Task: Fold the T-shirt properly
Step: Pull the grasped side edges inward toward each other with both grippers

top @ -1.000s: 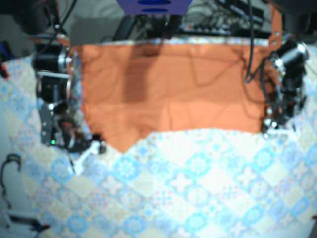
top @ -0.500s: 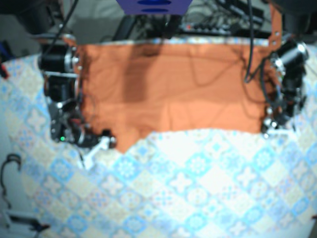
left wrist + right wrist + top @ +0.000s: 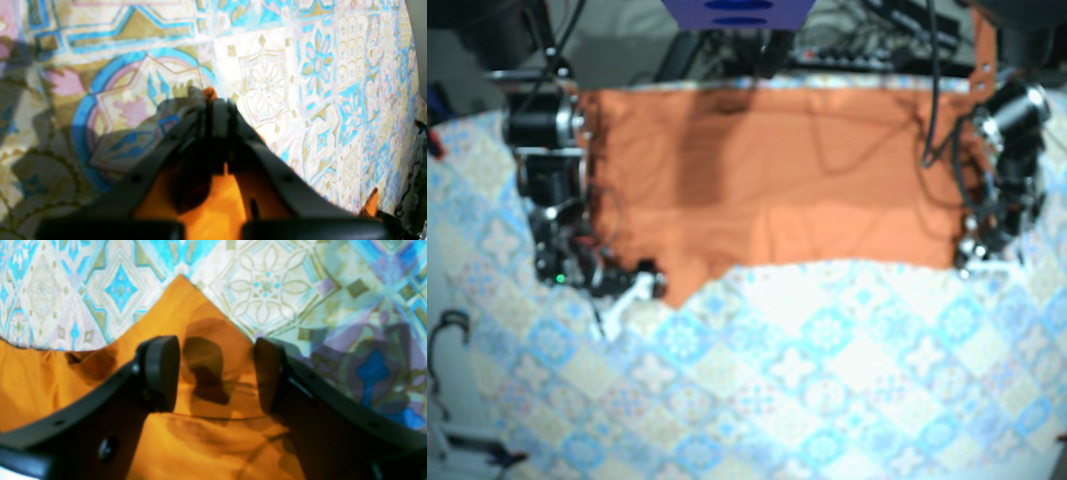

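Note:
The orange T-shirt (image 3: 777, 180) lies spread flat across the far half of the table, with a pointed corner at its lower left. My right gripper (image 3: 642, 287) is at that corner. In the right wrist view it (image 3: 215, 373) stands open, its fingers astride the pointed orange corner (image 3: 186, 306) without pinching it. My left gripper (image 3: 967, 262) is at the shirt's lower right edge. In the left wrist view it (image 3: 210, 100) is shut, a sliver of orange cloth shows at its tips, and more T-shirt (image 3: 213, 206) bunches under the fingers.
A blue-and-cream patterned tablecloth (image 3: 827, 380) covers the table in front of the shirt. Cables and equipment (image 3: 847, 45) crowd the back edge. A dark cable loop (image 3: 447, 330) lies at the table's left edge.
My right arm has shifted toward the shirt, bringing its gripper onto the lower left corner. The left arm and the shirt have not moved.

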`<action>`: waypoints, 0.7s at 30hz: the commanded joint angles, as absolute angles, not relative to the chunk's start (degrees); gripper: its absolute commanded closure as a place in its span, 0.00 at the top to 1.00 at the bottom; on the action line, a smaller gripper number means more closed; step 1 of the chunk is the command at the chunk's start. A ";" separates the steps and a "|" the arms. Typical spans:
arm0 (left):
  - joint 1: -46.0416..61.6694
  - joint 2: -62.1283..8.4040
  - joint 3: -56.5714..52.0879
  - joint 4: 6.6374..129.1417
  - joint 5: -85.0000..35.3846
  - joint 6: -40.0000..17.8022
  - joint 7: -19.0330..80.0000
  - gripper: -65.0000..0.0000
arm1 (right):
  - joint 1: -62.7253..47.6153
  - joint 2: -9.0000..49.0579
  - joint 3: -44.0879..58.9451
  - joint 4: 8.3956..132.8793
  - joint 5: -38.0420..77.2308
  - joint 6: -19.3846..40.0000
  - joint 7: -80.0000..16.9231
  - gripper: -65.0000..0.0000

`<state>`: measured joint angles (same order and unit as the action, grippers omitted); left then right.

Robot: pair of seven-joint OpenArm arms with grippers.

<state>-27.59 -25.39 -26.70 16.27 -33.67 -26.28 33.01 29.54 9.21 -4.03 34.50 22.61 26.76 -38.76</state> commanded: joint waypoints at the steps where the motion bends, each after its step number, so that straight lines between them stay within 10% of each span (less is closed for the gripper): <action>1: -28.09 -25.63 -26.33 16.31 -32.57 -25.71 35.03 0.00 | 30.81 9.27 -4.09 35.03 22.90 27.12 -39.25 0.54; 21: -28.09 -25.63 -26.33 16.31 -32.57 -25.71 35.03 0.00 | 30.73 8.66 -10.95 35.03 22.73 27.12 -36.26 0.00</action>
<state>-27.59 -25.39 -26.70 16.27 -33.67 -26.28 33.01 29.30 8.43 -10.92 34.48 22.39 26.74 -36.71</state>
